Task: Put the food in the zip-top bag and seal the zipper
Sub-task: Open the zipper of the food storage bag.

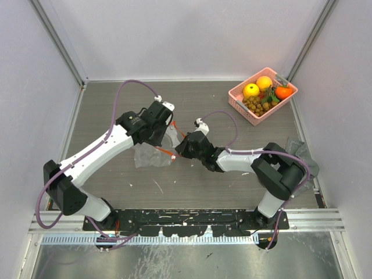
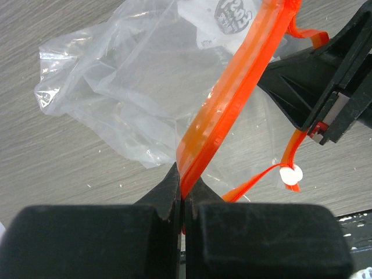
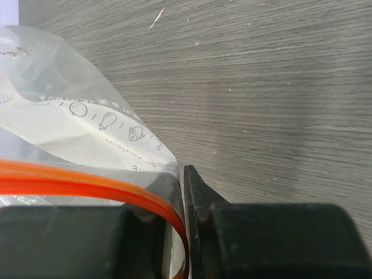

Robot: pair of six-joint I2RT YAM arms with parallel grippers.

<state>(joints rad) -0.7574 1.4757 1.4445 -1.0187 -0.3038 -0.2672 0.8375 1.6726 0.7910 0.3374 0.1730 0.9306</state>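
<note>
The clear zip-top bag [image 1: 150, 156] is held up off the table between my two grippers, empty. My left gripper [image 1: 165, 133] is shut on its red-orange zipper [image 2: 232, 99]; in the left wrist view the strip runs straight into the closed gripper [image 2: 185, 181], with the bag [image 2: 116, 81] hanging behind. My right gripper [image 1: 177, 150] is slightly open at the bag's other end, with the zipper [image 3: 70, 185] and the plastic [image 3: 75, 122] at the gripper [image 3: 181, 195]. The food lies in the pink basket [image 1: 239, 104] at the far right: a yellow fruit [image 1: 251, 90], two orange fruits [image 1: 264, 82] [image 1: 283, 92] and brown balls [image 1: 259, 105].
A grey cloth [image 1: 303, 152] lies at the right edge, beside the right arm's elbow. White walls enclose the table on three sides. The right gripper's black body [image 2: 325, 87] shows close by in the left wrist view.
</note>
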